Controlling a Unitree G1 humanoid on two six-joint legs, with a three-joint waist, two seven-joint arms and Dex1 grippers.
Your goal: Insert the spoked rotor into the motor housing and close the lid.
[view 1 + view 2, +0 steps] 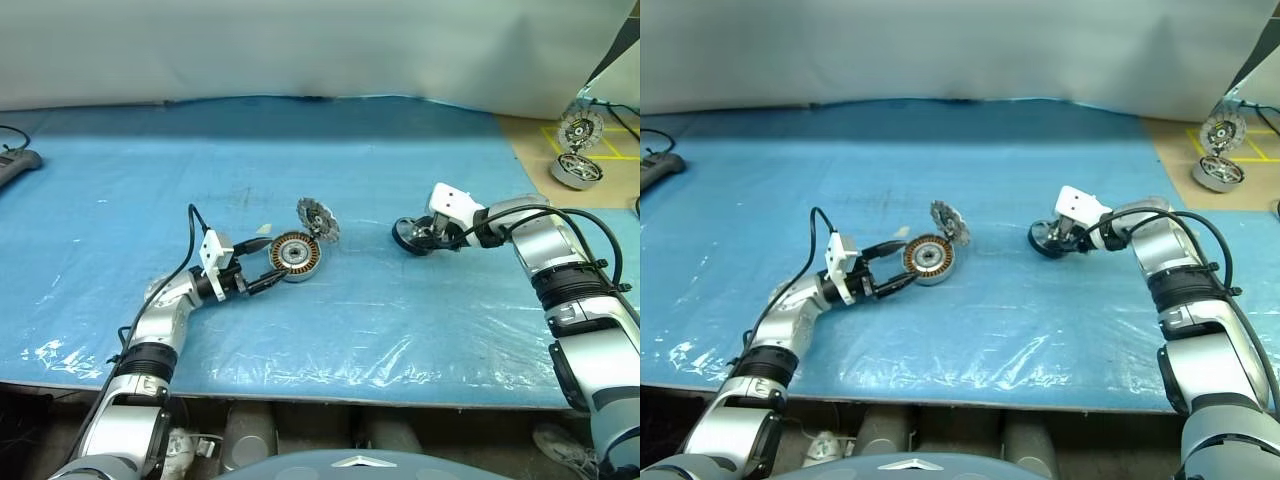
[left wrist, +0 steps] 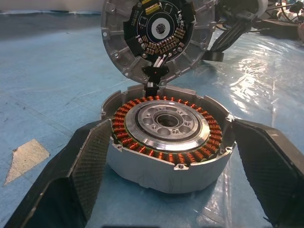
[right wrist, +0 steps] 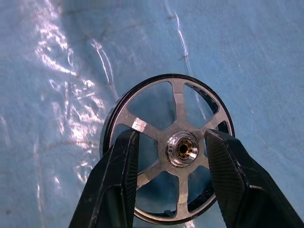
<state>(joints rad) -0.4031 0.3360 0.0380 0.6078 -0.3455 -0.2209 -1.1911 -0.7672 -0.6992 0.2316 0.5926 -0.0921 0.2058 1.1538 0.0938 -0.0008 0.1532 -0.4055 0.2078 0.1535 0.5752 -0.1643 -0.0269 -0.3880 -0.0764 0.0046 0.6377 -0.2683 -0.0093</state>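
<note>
The motor housing (image 1: 295, 256), a short silver cylinder with copper coils around a silver hub, sits on the blue table left of centre. Its round lid (image 2: 152, 38) stands tipped up behind it, circuit board showing, joined to it by wires. My left gripper (image 1: 274, 263) reaches in level, its fingers (image 2: 90, 161) set wide against the two sides of the housing. To the right, the spoked rotor (image 3: 173, 142), black-rimmed with silver spokes, lies flat on the table. My right gripper (image 3: 171, 135) is part open over it, its tips at the spokes on either side of the hub.
A blue plastic sheet (image 1: 350, 330) covers the table, whose front edge runs close below the arms. A second motor with its lid up (image 1: 577, 168) rests on a brown board at the far right. A black device (image 1: 15, 165) lies at the far left.
</note>
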